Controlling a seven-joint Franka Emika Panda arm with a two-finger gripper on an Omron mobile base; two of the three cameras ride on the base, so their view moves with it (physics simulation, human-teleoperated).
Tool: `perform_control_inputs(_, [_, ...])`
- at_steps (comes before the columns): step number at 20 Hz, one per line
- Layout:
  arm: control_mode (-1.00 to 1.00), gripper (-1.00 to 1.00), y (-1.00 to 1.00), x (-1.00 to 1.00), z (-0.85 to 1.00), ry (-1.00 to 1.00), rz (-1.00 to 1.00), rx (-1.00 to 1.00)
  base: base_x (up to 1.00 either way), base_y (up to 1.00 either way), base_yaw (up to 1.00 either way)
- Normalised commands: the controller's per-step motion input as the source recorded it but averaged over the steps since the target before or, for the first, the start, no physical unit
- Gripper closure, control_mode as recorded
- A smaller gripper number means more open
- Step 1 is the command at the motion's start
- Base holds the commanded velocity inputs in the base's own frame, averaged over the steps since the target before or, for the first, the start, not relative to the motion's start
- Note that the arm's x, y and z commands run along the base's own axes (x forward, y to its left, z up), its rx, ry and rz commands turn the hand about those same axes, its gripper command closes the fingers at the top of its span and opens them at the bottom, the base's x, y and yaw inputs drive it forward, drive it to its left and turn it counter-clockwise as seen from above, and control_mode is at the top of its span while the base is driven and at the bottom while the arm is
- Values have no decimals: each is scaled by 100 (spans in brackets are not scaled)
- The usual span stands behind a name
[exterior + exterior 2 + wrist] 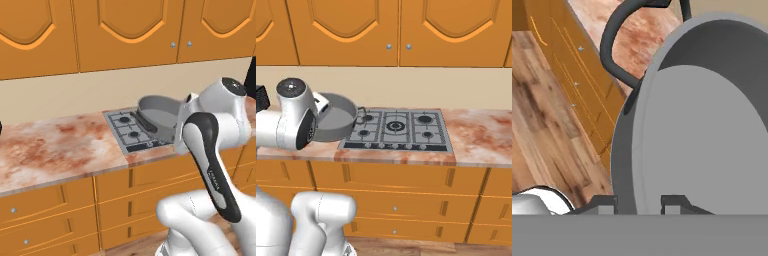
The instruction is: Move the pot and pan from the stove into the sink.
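Currently pot [333, 120] is lifted and tilted, carried at the left edge of the stove [398, 131]; gripper [639, 204] nearly closed, fingers either side of the pot's rim wall, holding it. Stove grates further right look bare, no pan visible there. Sink isn't visible, so the pot still needs delivering; pan's status can't be judged.

A: Left base view?
B: Behind the arm's left, facing forward and down over the stove [134, 131], counter [55, 145] and upper cabinets [120, 32].

A: Right base view?
B: Behind its right, same stove [398, 130], counter and cabinets, nearer to head-on.

A: Hand view?
B: Rolled, very close against the pot [702, 125]; floor [542, 115] beyond.
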Motion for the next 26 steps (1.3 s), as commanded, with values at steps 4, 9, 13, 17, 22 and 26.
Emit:
perform_control_inputs(4, [-100,100,-6,-82,0,-26,9,-3,0,0,0])
perform_control_inputs(9, [-100,100,0,-67,6,-29,9,-1,0,0,0])
perform_control_inputs(13, [-100,100,0,-36,9,-19,4,0,0,0,0])
perform_control_inputs(17, [-100,100,0,0,0,-1,0,0,0,0,0])
perform_control_inputs(22, [-100,100,0,0,0,0,0,0,0,0,0])
perform_control_inputs(26, [100,100,0,0,0,0,0,0,-34,-2,0])
